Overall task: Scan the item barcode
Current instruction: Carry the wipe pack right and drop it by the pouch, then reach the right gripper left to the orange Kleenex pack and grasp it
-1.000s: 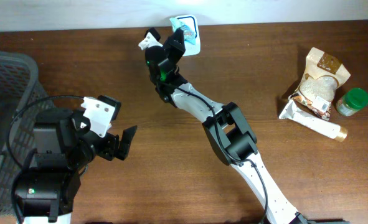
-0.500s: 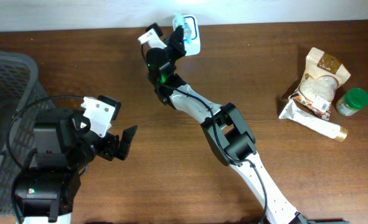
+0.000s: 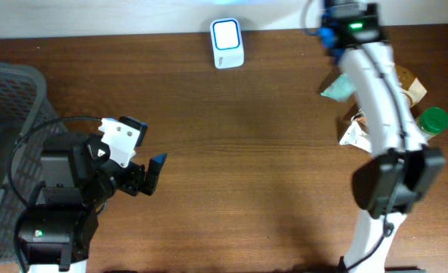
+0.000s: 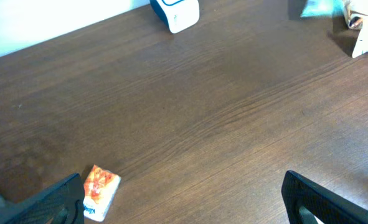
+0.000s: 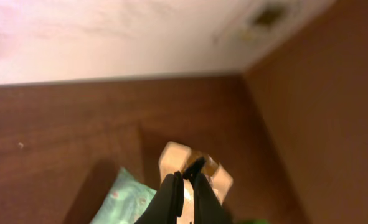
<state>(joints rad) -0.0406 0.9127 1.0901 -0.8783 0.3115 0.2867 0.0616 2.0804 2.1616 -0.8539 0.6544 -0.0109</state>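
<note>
The white and blue scanner (image 3: 227,42) stands at the table's far edge, and the left wrist view shows the scanner (image 4: 176,12) too. My right arm (image 3: 375,83) reaches over the right-hand pile. The right gripper (image 5: 188,177) is shut, and a teal packet (image 5: 124,199) is loose, away from its fingers. From above, the teal packet (image 3: 336,89) pokes out left of that arm. My left gripper (image 3: 144,178) is high at the left. Its jaws are wide open, with nothing between the left gripper (image 4: 184,208) fingers. No barcode shows.
A small orange and white pack (image 4: 99,191) lies by my left finger. A beige pouch (image 3: 405,82), a white tube (image 3: 356,135) and a green-capped jar (image 3: 433,121) lie at the right. A dark mesh basket (image 3: 11,114) stands at the left edge.
My right arm has swung from the scanner to the far right side, and the teal packet is now on that side too. The left arm has not moved.
</note>
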